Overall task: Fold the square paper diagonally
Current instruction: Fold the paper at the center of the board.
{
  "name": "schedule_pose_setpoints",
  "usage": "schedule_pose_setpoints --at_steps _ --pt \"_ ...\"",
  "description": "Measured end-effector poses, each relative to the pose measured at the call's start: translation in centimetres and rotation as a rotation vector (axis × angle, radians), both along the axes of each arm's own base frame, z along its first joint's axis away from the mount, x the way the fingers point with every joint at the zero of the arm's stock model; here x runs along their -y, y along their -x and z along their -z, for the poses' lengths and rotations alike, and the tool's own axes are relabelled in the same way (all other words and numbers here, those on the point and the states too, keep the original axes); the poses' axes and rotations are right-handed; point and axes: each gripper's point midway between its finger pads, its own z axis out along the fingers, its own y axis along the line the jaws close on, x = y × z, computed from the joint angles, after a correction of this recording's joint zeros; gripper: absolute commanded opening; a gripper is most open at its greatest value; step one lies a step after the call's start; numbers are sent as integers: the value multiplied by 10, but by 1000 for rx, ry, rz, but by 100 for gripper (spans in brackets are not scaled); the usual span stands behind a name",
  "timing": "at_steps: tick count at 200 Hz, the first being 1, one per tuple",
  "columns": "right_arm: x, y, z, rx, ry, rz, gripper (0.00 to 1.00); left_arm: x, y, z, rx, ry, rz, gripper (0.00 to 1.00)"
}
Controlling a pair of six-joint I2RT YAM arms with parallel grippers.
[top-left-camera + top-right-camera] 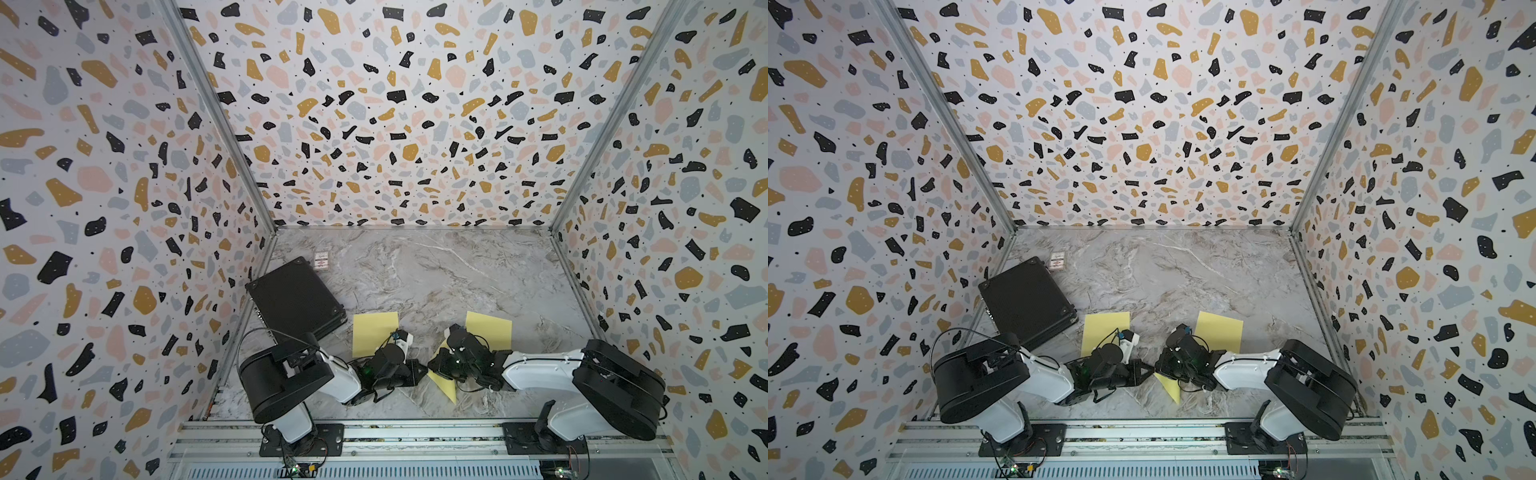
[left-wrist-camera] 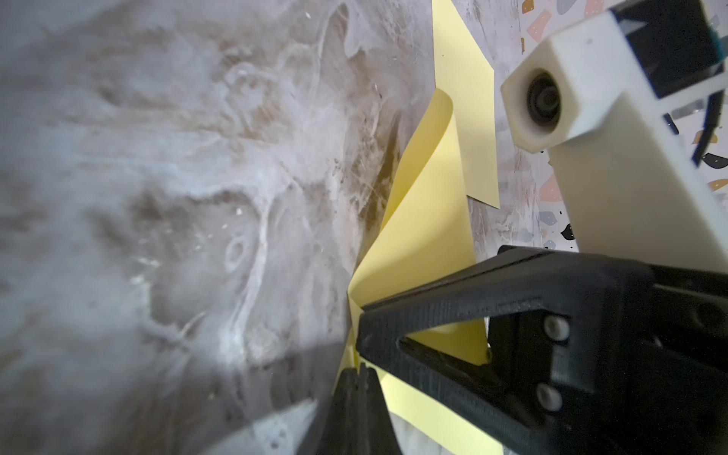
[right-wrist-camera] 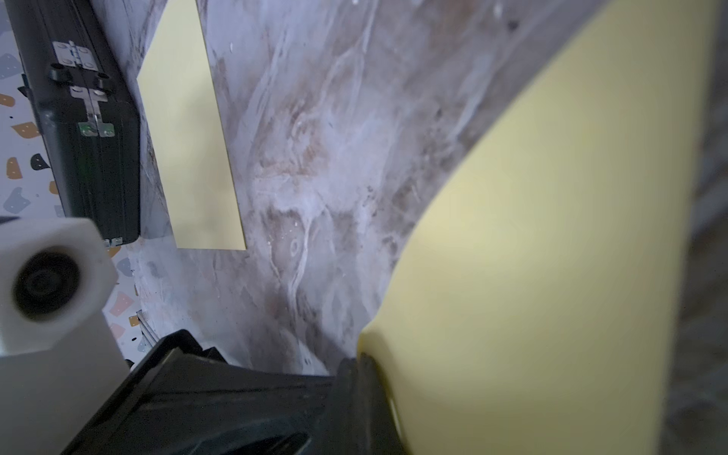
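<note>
Left wrist view: both grippers' fingers [image 2: 356, 368] apparently clamp together on the curled yellow paper [image 2: 425, 220].

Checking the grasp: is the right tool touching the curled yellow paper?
Touching. The right wrist view shows the right tool shut on the curled yellow paper at its edge.

My two arms wore white shells over the long links and bulky black housings at the shoulder joints. My left arm [image 1: 291, 374] carried a thin black cable looped above its shoulder; my right arm [image 1: 582, 382] had black cables along its forearm. Both stood on black base plates bolted to a silver rail [image 1: 415, 436]. My left gripper [image 2: 360, 372] had matte black, ribbed fingers, and my right gripper [image 2: 356, 327] showed two silver screws. Each wrist bore a cream-white block holding a round black lens [image 2: 543, 102].
</note>
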Motion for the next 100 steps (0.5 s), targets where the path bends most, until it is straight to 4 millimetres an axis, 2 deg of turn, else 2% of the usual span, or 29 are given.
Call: schedule_pose_setpoints --at_steps 100 --pt "4 2 0 0 19 -3 0 0 0 0 4 -6 4 0"
